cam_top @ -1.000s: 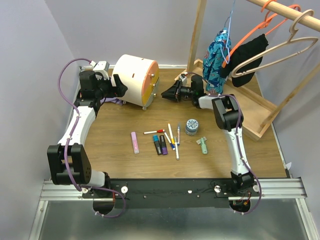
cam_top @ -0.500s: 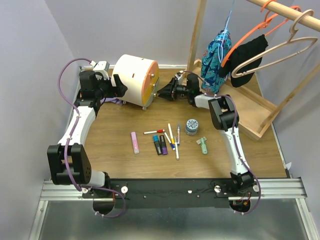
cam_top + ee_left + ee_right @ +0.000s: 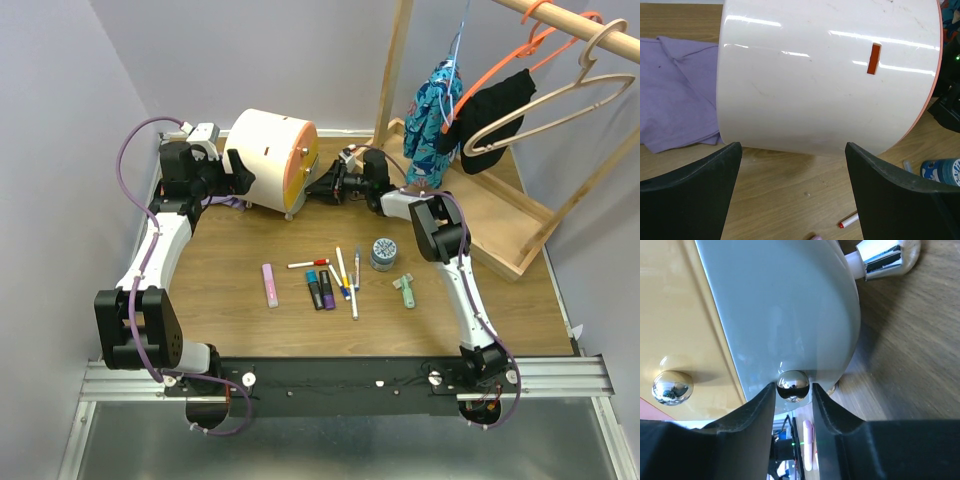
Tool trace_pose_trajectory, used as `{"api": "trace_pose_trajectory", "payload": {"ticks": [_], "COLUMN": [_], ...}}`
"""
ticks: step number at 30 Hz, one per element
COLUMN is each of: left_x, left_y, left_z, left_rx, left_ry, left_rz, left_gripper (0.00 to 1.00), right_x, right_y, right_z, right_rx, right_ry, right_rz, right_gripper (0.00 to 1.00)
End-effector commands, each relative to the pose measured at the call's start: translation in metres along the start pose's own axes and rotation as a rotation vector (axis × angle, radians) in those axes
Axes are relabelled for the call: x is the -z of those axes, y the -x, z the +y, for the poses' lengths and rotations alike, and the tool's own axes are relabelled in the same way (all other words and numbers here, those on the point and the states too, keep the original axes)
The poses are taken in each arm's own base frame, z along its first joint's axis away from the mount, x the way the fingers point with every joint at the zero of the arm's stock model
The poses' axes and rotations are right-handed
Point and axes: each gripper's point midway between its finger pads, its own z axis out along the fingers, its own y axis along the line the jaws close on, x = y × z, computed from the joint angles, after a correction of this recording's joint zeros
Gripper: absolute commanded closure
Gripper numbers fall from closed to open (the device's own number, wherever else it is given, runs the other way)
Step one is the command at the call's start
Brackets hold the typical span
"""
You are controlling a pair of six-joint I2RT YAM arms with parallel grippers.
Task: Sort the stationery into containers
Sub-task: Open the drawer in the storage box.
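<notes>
**Right arm on drawer knob, left arm backing the chest**

Right gripper (image 3: 322, 186) is at the orange front of the mini chest (image 3: 268, 150), far left on the table. Its fingers are drawn narrow with a chrome knob (image 3: 793, 385) seated between them, apparently pinched, ready to pull a drawer. Left gripper (image 3: 792, 145) is spread wide behind the chest, probably to stop it sliding. The stationery lies unsorted nearer than the chest: pens (image 3: 343, 270), markers (image 3: 327, 290), pink bar (image 3: 270, 284), tin (image 3: 383, 252), green clip (image 3: 405, 290).
</notes>
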Motion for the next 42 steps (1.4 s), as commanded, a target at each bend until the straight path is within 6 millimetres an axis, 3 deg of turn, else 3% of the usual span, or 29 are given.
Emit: {"api": "trace_pose_trajectory", "payload": {"ticks": [1, 25, 37, 42], "left_x": [0.001, -0.003, -0.006, -0.007], "left_y": [0.001, 0.001, 0.001, 0.002], "left_z": [0.000, -0.003, -0.004, -0.004], "left_rx": [-0.023, -0.024, -0.022, -0.026], "left_ry": [0.011, -0.002, -0.004, -0.004], "left_rz": [-0.015, -0.010, -0.007, -0.007], "left_gripper": [0.07, 0.07, 0.07, 0.07], "right_x": [-0.007, 0.011, 0.016, 0.019], "right_y": [-0.004, 0.013, 0.020, 0.032], "right_z": [-0.024, -0.029, -0.041, -0.042], "right_rx": [-0.055, -0.060, -0.078, -0.064], "right_ry": [-0.035, -0.055, -0.085, -0.088], "right_rz": [0.000, -0.052, -0.077, -0.112], "right_gripper": [0.59, 0.62, 0.60, 0.61]}}
